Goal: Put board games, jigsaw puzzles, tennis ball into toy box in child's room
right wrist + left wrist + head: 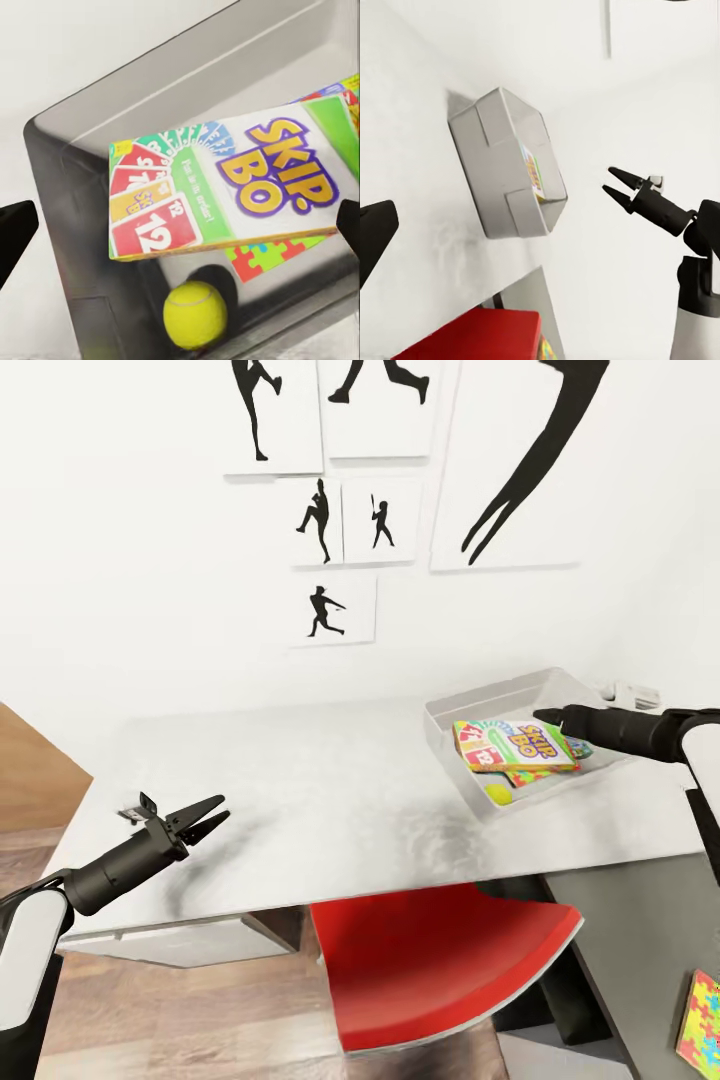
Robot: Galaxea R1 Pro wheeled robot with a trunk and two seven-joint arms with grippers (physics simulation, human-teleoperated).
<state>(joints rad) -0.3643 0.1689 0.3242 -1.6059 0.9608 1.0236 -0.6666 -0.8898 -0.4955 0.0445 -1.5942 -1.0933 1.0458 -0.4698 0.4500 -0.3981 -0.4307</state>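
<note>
Glossy printed cardboard on the Skip-Bo box (225, 187); fuzzy matt felt on the tennis ball (195, 313); smooth grey plastic toy box (450, 745); faintly sheened white table (300, 800); glossy red chair (430, 960).

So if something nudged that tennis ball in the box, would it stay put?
Probably not for long: the tennis ball is round, so it would likely roll. It sits in the toy box below the tilted Skip-Bo box, so the walls should stop it quickly.

The white table (300, 780) carries the grey toy box (450, 755) near its edge.
</note>
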